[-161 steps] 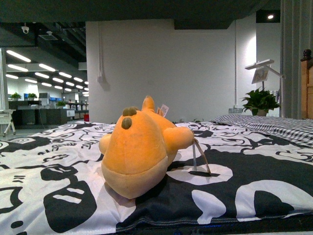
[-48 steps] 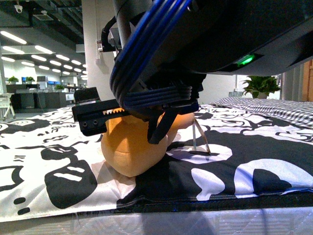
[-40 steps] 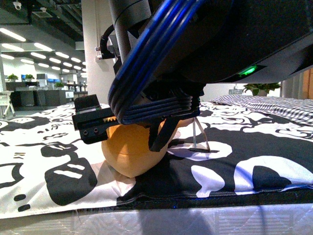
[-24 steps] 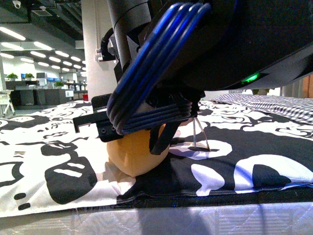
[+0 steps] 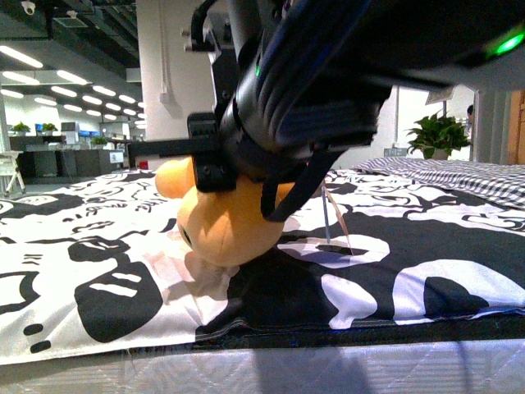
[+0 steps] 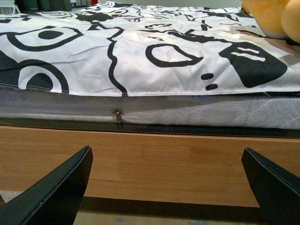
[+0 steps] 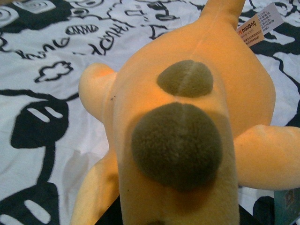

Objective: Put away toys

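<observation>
**Front view:** Pinches the orange-yellow plush toy (image 5: 217,234) in the right claw (image 5: 242,195), with a dark finger (image 5: 285,195) pressed to each flank. Holds it tilted and low over the black-and-white patterned bedcover (image 5: 98,287); impossible to tell whether touching the cloth or just clear of it. Shows a white strap (image 5: 330,220) hanging just beside the toy, too thin to carry readable print. Also takes in a green light (image 5: 510,41) on the arm housing, a grey checked blanket (image 5: 459,171) further back on the bed, and a potted plant (image 5: 443,135) well behind.

**Left wrist view:** Hangs with the left claw (image 6: 166,154) spread wide, its black fingers (image 6: 56,187) far apart and gripping nothing. Faces the wooden bed frame (image 6: 164,164), with the mattress (image 6: 197,115) and its zip pull (image 6: 117,117) above, under the draped bedcover. Catches only a corner of the plush toy held in the right claw over the cover, well apart from this claw.

**Right wrist view:** Looks down the back of the plush toy, filling most of the picture. Picks out two olive-brown round patches (image 7: 177,145) in a line and stubby limbs on either side. Reveals a paper tag (image 7: 260,23) at the far end of the toy, with a red-orange brand word reading roughly "naulang" and fine print beneath, too small to read.
</observation>
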Action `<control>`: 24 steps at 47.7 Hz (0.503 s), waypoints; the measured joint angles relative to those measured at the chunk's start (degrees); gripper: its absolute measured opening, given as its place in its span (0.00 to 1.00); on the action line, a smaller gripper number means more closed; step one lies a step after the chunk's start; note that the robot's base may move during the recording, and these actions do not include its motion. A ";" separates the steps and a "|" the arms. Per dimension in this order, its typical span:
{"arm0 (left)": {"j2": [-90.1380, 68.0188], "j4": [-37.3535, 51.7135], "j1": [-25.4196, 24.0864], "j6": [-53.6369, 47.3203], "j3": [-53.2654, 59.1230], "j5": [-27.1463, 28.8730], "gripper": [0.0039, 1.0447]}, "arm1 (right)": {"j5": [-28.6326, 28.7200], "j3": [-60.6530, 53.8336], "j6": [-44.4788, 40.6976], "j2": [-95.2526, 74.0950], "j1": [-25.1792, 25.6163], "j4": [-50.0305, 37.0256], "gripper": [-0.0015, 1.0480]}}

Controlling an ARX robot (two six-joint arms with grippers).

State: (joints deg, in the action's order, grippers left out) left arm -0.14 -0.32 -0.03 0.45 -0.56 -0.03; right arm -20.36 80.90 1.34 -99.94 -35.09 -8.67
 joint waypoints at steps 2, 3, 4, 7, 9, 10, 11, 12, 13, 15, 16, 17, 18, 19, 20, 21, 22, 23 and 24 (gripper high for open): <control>0.00 0.00 0.00 0.00 0.00 0.00 0.95 | 1.07 0.00 0.24 1.36 0.15 0.09 0.19; 0.00 0.00 0.00 0.00 0.00 0.02 0.95 | 1.51 0.00 0.37 1.99 0.24 0.13 0.19; 0.00 0.00 0.00 0.00 0.00 0.02 0.95 | 1.88 0.00 0.37 2.58 0.39 0.20 0.19; 0.00 0.00 0.00 0.00 0.00 0.02 0.95 | 3.56 0.00 0.87 5.42 1.33 0.98 0.19; 0.00 0.00 0.00 0.00 0.00 0.02 0.95 | 4.55 0.00 1.11 7.21 2.32 1.53 0.19; 0.00 0.00 0.00 0.00 0.00 0.02 0.95 | 5.01 0.00 1.29 7.93 2.78 1.70 0.19; 0.00 0.00 0.00 0.00 0.00 0.02 0.95 | 5.44 0.00 1.33 8.63 3.26 1.88 0.19; 0.00 0.00 0.00 0.00 0.00 0.02 0.95 | 6.19 0.00 1.51 9.77 4.02 2.14 0.19; 0.00 0.00 0.00 0.00 0.00 0.02 0.95 | 6.73 0.00 1.57 10.54 4.50 2.32 0.19; 0.00 0.00 0.00 0.00 0.00 0.02 0.95 | 8.26 -0.07 1.73 12.55 5.70 2.73 0.19; 0.00 0.00 0.00 0.00 0.00 0.02 0.95 | 9.25 -0.35 1.86 13.90 6.43 2.84 0.19; 0.00 0.00 0.00 0.00 0.00 0.02 0.95 | 9.60 -0.48 1.88 14.38 6.67 2.89 0.19; 0.00 0.00 0.00 0.00 0.00 0.02 0.95 | 10.32 -0.85 1.90 15.45 7.17 2.97 0.19; 0.00 0.00 0.00 0.00 0.00 0.02 0.95 | 10.69 -1.05 1.90 16.00 7.39 3.02 0.19; 0.00 0.00 0.00 0.00 0.00 0.02 0.95 | 11.21 -1.55 1.90 17.14 7.87 3.10 0.19; 0.00 0.00 0.00 0.00 0.00 0.02 0.95 | 12.07 -2.05 1.90 18.23 8.31 3.13 0.19; 0.00 0.00 0.00 0.00 0.00 0.02 0.95 | 12.41 -2.36 1.90 18.84 8.55 3.13 0.19; 0.00 0.00 0.00 0.00 0.00 0.02 0.95 | 13.14 -2.97 1.92 20.04 9.03 3.13 0.19; 0.00 0.00 0.00 0.00 0.00 0.00 0.95 | 13.90 -3.61 1.95 21.24 9.51 3.19 0.19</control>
State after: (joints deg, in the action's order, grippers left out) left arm -0.14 -0.32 -0.03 0.45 -0.56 -0.03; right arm -6.46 77.30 3.29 -78.70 -25.58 -5.48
